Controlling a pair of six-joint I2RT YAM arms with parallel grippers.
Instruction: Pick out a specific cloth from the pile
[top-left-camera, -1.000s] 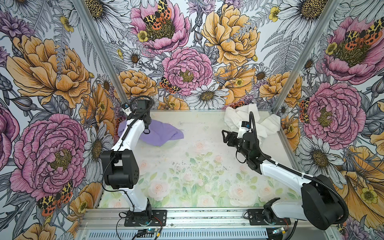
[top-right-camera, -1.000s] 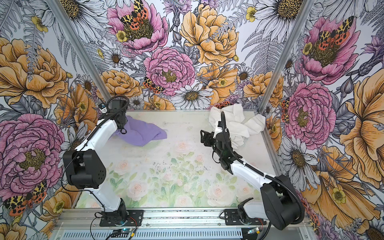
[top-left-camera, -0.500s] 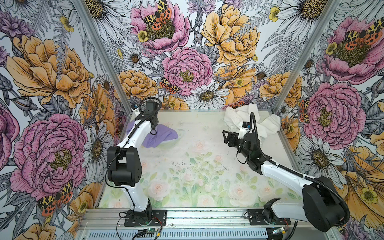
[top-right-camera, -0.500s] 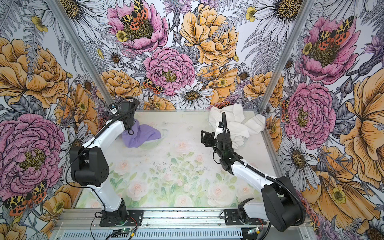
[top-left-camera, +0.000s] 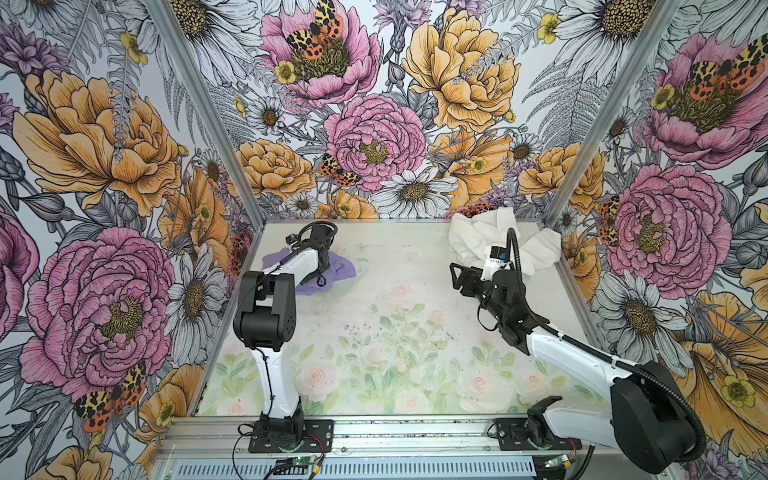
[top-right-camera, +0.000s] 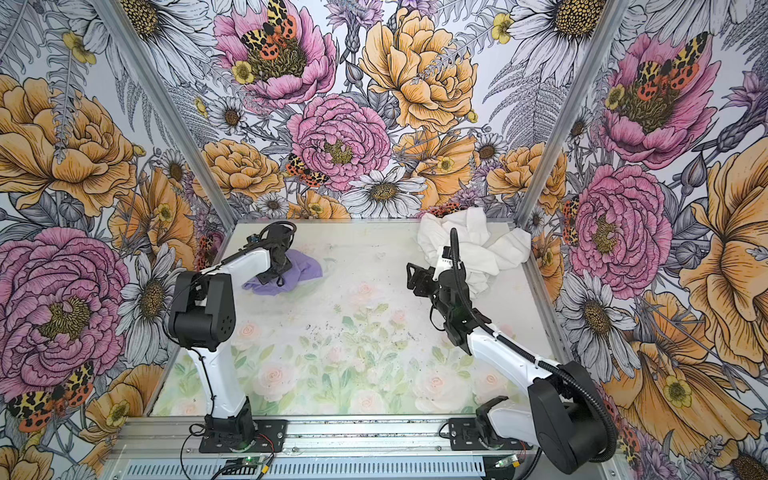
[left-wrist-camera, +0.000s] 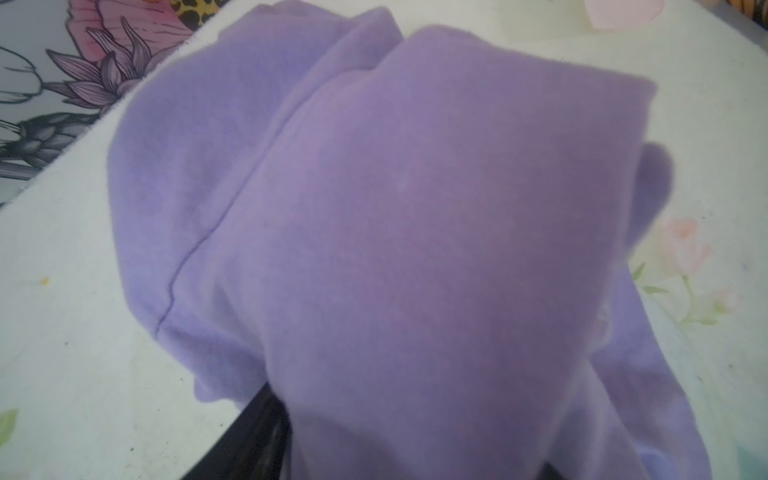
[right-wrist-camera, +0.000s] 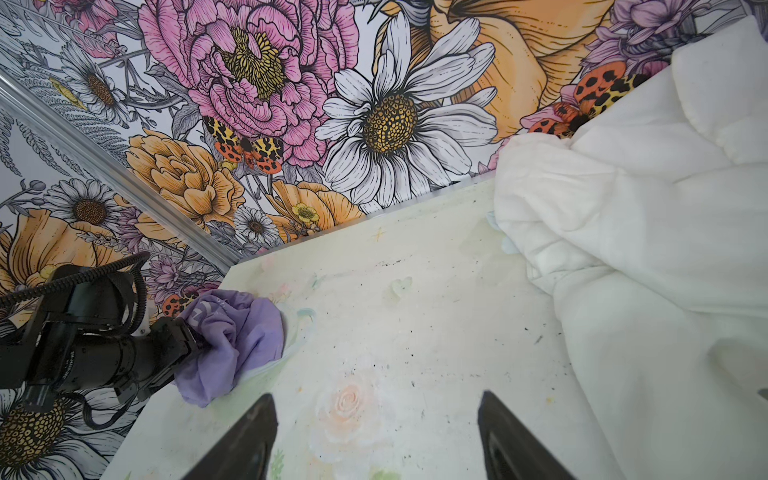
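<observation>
Floral-printed tabletop holds the lavender cloth at its far-left corner, well apart from the white pile; the separating looks nearly done, with the left gripper pressed into the cloth, its jaws impossible to read, while the right gripper gapes empty, so next it likely needs a clean release and retreat.

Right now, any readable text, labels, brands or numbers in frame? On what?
Nothing can be read in full.
White mark on the cloth: a logo-like sign; the tiny letters beside it are too blurred to read.
White label on the right arm, by its wrist camera: print too small to read.
The pile: no text visible.
</observation>
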